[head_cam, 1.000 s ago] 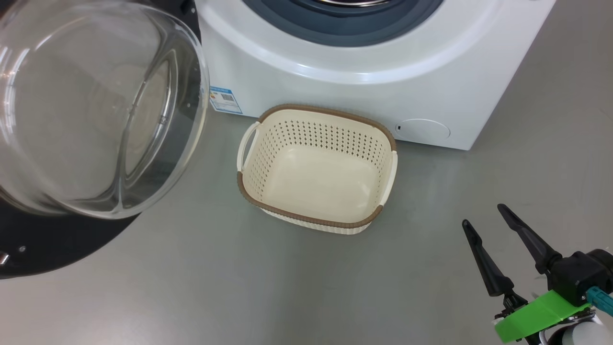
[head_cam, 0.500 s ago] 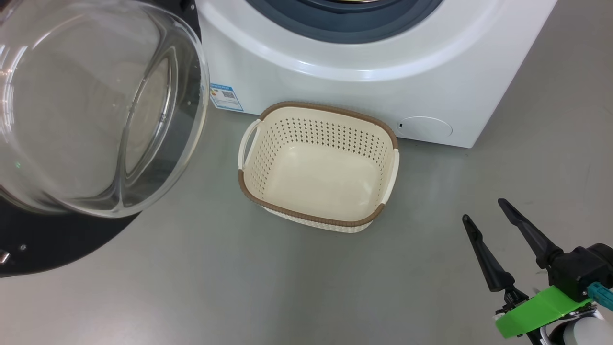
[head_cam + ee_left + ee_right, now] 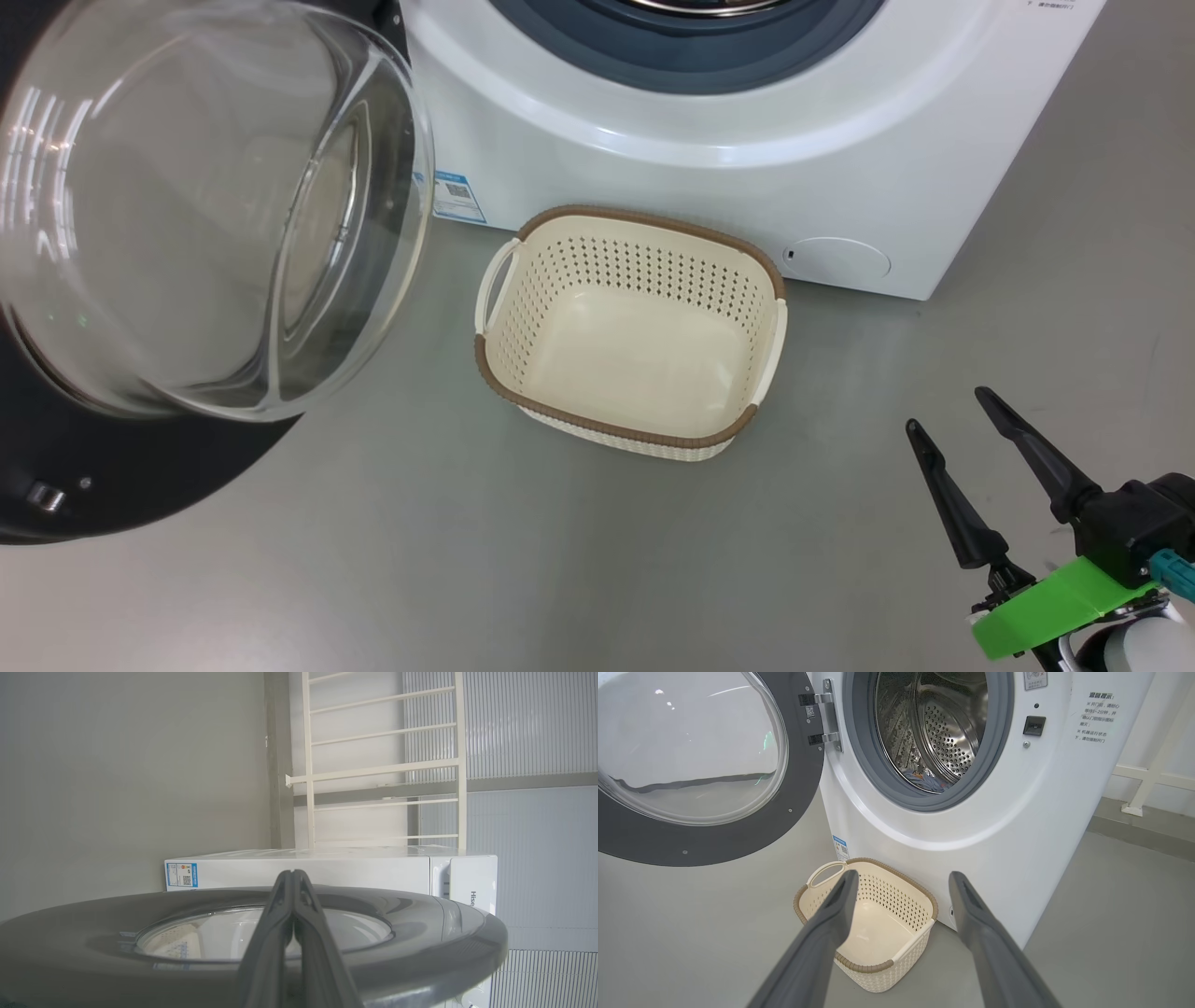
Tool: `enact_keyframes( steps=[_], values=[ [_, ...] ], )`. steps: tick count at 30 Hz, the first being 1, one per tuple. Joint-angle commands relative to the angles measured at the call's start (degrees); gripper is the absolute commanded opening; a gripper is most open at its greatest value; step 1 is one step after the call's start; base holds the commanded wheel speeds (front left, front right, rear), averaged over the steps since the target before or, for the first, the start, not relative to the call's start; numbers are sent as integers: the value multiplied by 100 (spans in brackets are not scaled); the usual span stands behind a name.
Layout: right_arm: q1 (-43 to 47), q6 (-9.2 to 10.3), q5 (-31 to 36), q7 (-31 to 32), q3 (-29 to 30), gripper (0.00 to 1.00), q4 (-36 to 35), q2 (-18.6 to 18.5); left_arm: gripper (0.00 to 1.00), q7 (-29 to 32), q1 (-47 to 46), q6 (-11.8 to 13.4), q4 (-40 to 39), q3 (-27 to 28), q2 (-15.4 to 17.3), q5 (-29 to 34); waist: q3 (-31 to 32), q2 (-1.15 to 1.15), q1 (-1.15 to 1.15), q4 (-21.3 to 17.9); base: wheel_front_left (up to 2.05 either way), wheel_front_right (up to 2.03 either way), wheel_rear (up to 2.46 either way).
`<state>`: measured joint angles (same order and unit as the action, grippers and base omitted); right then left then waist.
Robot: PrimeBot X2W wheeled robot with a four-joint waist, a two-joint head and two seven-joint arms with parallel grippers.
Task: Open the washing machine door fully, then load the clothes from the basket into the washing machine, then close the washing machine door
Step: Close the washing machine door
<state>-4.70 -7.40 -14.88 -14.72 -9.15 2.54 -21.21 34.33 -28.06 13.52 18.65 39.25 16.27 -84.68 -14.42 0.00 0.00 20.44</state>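
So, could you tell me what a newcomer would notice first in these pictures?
The washing machine door, its bulging glass bowl swung wide open, dominates the head view's left. The empty basket sits on the floor before the washing machine, and the clothes lie inside the drum.

We see a smooth grey floor (image 3: 560,560) bearing the white washer (image 3: 709,187) and, just in front of it, the basket (image 3: 635,271). The basket stands upright on the floor, its long side facing the washer's lower front.
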Motion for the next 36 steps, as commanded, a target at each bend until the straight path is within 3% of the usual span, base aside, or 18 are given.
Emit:
enact_keyframes(
  steps=[1,11,22,36],
  values=[
    [4,-9,-74,-28,-122,100,-117,-90,0,138,89,-18,-167,21,249,-94,21,0,0,4,0,0,0],
    [44,-9,-66,-28,-173,100,-82,-23,0,632,320,93,-385,-246,145,-153,140,0,0,19,0,0,0],
    [60,-9,-68,-28,-139,100,-50,102,0,1017,573,93,-894,-548,-213,-263,212,0,0,16,0,0,0],
    [91,-9,-13,-28,-47,100,-20,346,0,1559,961,358,-1905,-1150,-751,-358,384,0,0,50,0,0,0]
  ],
)
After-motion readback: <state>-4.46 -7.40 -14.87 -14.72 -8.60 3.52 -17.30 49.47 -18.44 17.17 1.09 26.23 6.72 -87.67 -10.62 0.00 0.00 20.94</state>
